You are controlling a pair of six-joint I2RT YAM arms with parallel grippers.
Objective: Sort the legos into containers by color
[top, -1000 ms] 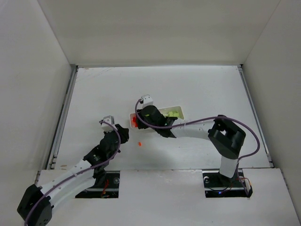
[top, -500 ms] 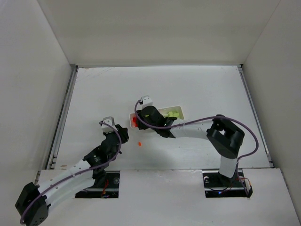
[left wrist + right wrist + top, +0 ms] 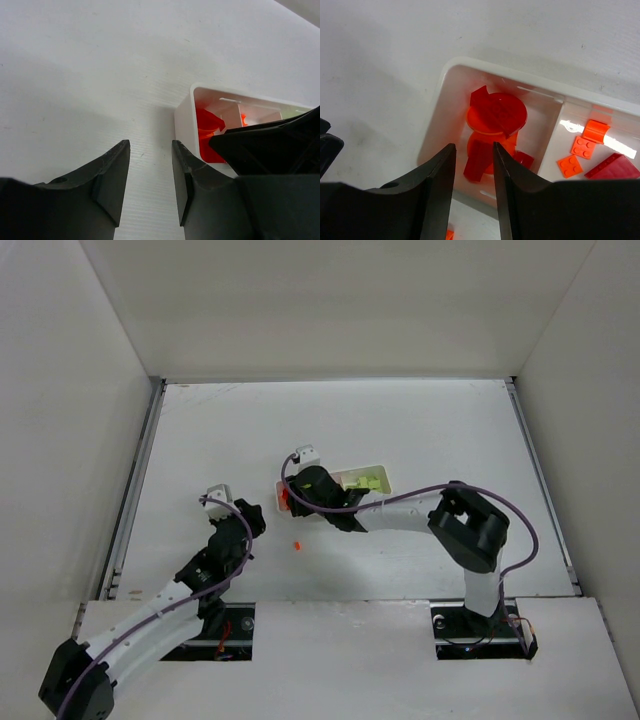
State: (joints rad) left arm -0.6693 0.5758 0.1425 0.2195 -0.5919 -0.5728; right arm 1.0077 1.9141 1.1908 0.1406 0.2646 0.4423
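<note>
The white tray (image 3: 378, 472) lies mid-table. In the right wrist view its end compartment (image 3: 436, 120) holds several red legos (image 3: 497, 115), round ones and small bricks. The middle compartment holds orange legos (image 3: 580, 147) and one dark red piece (image 3: 612, 167). Yellow-green legos (image 3: 368, 480) fill the far compartment. My right gripper (image 3: 474, 165) is open and empty just above the red compartment. One orange lego (image 3: 297, 545) lies on the table near the tray. My left gripper (image 3: 150, 165) is open and empty, low over the table just left of the tray's end (image 3: 185, 120).
The two grippers are close together at the tray's left end; the right gripper's black body (image 3: 270, 145) fills the right of the left wrist view. White walls enclose the table (image 3: 420, 420) on three sides.
My left gripper has shifted a little to the left. My right gripper has lowered slightly over the tray's red end. The legos have not moved.
</note>
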